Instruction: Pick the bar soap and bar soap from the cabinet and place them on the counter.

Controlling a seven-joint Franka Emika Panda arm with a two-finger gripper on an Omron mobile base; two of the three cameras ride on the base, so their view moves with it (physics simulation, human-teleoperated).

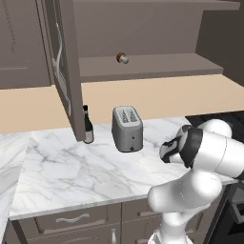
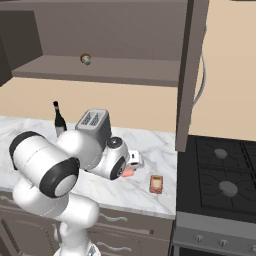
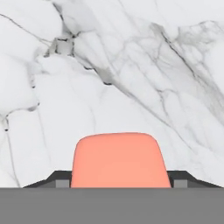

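Gripper (image 3: 120,183) pointed down over the counter (image 3: 131,65), its fingers (image 3: 61,180) set close on either side of a pink soap (image 3: 120,159); whether they pinched it or it lay free, can't tell. Second soap (image 2: 156,183) lay on the marble just right of the arm, near the stove (image 2: 220,185). Toaster (image 1: 127,128) and bottle (image 1: 87,125) stood farther back. Cabinet (image 1: 62,62) door hung open, a small knob-like thing (image 1: 122,58) on its shelf.

gripper (image 3: 120,183) low, jaws a soap's width apart
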